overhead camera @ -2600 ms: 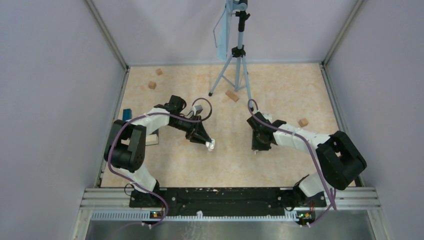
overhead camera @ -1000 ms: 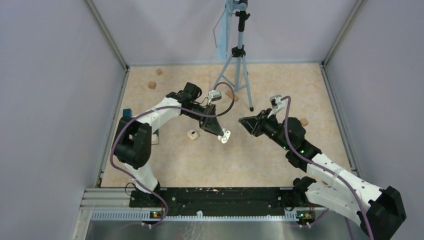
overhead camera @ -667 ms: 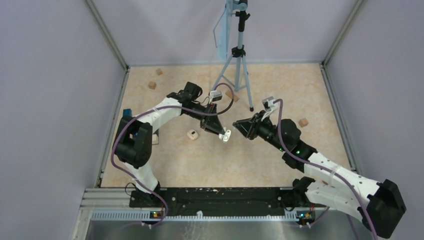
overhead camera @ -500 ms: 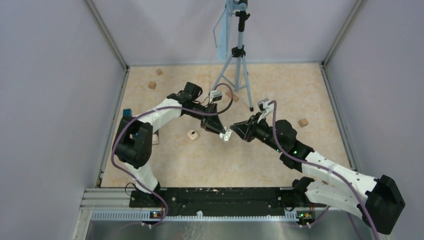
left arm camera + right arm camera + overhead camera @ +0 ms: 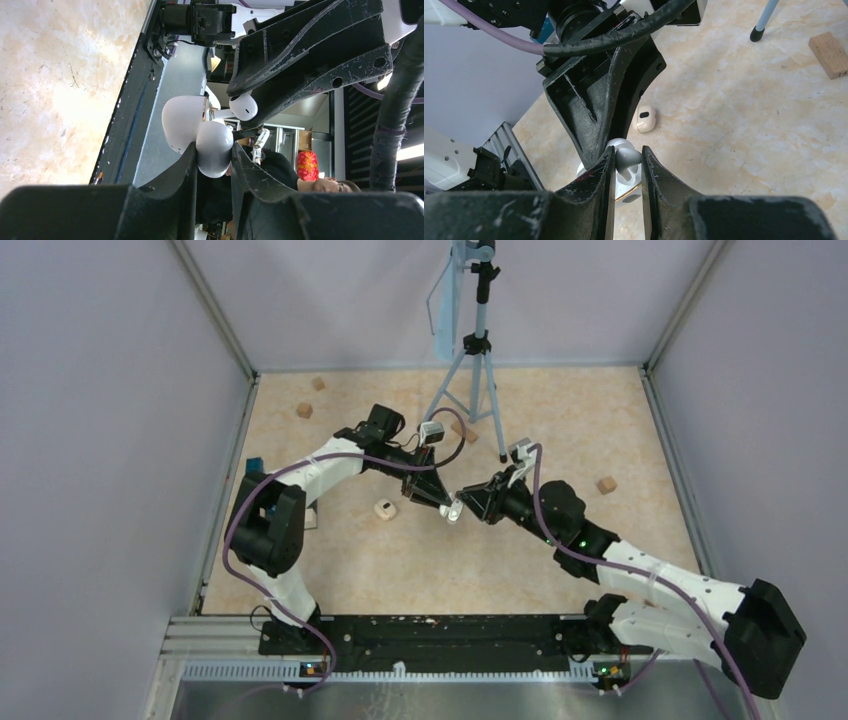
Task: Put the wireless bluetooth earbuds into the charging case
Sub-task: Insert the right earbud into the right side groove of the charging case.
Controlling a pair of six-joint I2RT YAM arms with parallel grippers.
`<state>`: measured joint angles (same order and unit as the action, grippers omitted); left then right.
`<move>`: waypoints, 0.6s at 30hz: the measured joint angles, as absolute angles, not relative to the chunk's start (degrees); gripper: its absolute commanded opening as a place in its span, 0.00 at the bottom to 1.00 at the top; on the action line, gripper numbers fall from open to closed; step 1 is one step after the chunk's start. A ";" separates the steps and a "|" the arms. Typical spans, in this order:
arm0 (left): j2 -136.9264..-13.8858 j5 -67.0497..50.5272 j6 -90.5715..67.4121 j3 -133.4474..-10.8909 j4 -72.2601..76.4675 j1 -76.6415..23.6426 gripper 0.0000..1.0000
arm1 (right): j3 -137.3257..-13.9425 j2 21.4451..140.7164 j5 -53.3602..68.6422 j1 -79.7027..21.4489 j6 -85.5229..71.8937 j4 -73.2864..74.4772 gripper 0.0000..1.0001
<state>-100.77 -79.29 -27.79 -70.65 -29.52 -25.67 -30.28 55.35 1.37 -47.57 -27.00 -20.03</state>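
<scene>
Since the earlier frames, the right gripper (image 5: 468,503) has been brought left, just beside the left gripper (image 5: 445,506). The open charging case (image 5: 212,150) is clamped in the narrow left jaws. One earbud (image 5: 626,156) is pinched in the right jaws at the case mouth. A second case (image 5: 645,118) is seen lying on the table (image 5: 560,430).

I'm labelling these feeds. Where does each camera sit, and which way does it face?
Top external: overhead, behind the robot, facing down onto the table; both arms show whole.
Left wrist: on the left arm, facing along its left claw, shut on the charging case, toward the near rail.
Right wrist: on the right arm, facing along its right claw, shut on the earbud, obliquely down at the table.
Shared: both wrist views show case, earbud and the opposite claw.
</scene>
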 measured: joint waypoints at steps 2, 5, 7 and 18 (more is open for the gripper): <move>-100.77 -79.31 -27.94 -70.63 -29.52 -25.67 0.00 | -30.28 55.68 1.13 -47.75 -26.94 -20.53 0.06; -100.77 -79.50 -28.01 -70.57 -29.52 -25.67 0.00 | -30.28 56.14 0.84 -47.99 -26.57 -20.93 0.06; -100.77 -79.61 -28.01 -70.37 -29.52 -25.67 0.00 | -30.28 56.49 0.16 -48.07 -26.44 -21.30 0.06; -100.77 -79.70 -28.25 -70.02 -29.54 -25.67 0.00 | -30.28 56.93 -2.90 -49.80 -24.16 -21.50 0.04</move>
